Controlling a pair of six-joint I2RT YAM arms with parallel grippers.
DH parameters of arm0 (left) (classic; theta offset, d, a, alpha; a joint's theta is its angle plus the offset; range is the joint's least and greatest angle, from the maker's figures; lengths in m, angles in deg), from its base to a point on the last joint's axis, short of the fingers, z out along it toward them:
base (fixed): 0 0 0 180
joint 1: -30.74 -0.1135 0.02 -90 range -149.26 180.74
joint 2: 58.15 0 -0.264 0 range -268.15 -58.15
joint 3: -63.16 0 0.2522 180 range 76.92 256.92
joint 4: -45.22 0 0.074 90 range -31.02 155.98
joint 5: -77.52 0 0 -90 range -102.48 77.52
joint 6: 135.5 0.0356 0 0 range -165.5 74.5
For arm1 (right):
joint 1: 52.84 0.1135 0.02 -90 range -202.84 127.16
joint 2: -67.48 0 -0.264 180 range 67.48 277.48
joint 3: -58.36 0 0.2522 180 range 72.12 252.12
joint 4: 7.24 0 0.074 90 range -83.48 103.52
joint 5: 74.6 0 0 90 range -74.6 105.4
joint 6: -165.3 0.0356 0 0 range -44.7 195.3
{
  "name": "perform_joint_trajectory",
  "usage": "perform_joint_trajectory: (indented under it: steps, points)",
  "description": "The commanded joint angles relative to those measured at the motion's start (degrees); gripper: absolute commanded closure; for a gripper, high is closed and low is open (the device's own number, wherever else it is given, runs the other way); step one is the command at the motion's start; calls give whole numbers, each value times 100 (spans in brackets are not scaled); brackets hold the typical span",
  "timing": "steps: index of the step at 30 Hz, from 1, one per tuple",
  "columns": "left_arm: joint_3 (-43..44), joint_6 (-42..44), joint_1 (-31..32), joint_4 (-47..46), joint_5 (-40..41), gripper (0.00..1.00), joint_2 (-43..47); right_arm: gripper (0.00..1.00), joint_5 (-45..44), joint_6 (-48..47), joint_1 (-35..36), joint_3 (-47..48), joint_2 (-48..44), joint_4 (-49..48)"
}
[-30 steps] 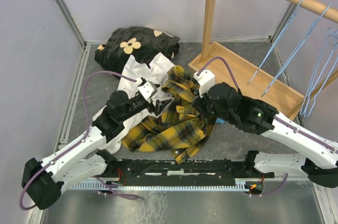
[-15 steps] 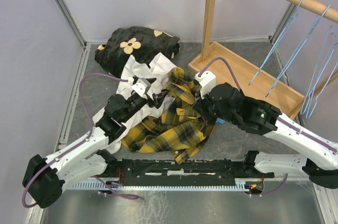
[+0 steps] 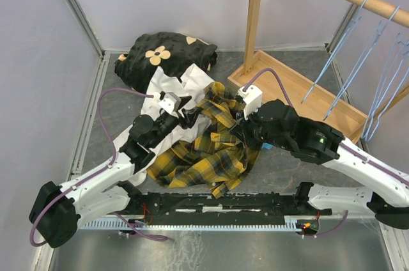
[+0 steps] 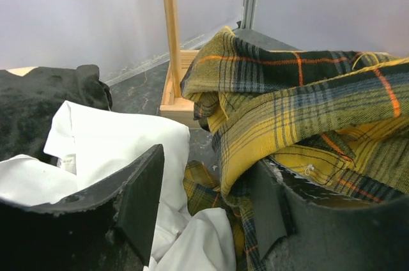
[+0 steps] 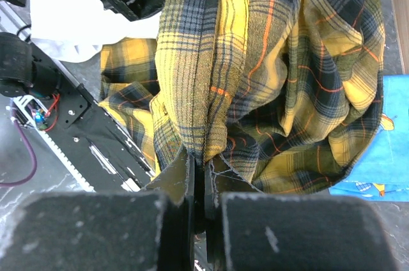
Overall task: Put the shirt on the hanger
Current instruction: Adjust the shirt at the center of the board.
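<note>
The yellow-and-black plaid shirt [image 3: 208, 153] lies crumpled on the table between both arms. One fold is raised at its right side. My right gripper [image 5: 203, 159] is shut on that raised fold [image 5: 198, 60], and the cloth hangs bunched from the pinch. My left gripper [image 4: 208, 210] is open at the shirt's upper left edge [image 4: 268, 124]. A plaid fold rests against its right finger [image 4: 275, 210], and the fold's edge lies between the jaws, with white cloth beyond them. In the top view the left gripper [image 3: 189, 116] faces the right gripper [image 3: 239, 125] across the shirt. Pale-blue wire hangers [image 3: 335, 54] hang from the rail, far from both grippers.
A white garment [image 3: 167, 85] lies under the shirt's left side, with a black flowered cloth [image 3: 167, 52] behind it. The wooden rack's post [image 3: 254, 15] and base tray [image 3: 307, 95] stand at the back right. A blue item [image 5: 382, 156] lies under the shirt's right edge.
My left gripper has moved toward the shirt's upper left edge and its jaws have narrowed. The right gripper, still pinching the fold, has barely moved.
</note>
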Motion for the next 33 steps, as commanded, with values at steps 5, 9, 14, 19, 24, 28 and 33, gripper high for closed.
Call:
perform_joint_trajectory:
  steps: [5, 9, 14, 19, 24, 28, 33]
  points:
    - [589, -319, 17, 85, -103, 84, 347, 100, -302, 148, 19, 677, -225, -322]
    - [1667, -123, 19, 1152, -118, 97, 574, 100, -1354, -149, 14, 1594, 23, 126]
    - [3696, 88, 16, 2369, -348, 97, 248, 100, -2219, -951, 17, 3245, 611, 169]
    - [6136, -175, 17, 3140, -221, 97, -676, 100, -2242, -1832, 13, 5300, 1336, -257]
    - [8288, -606, 22, 3733, -357, 97, -1734, 100, -1720, -2329, 16, 6950, 2051, -638]
    - [9720, -611, 17, 4301, -243, 97, -2236, 100, -1349, -2495, 20, 7755, 2430, -1017]
    - [9814, -301, 17, 4643, 103, 97, -2036, 100, -1104, -2518, 15, 7654, 2386, -1224]
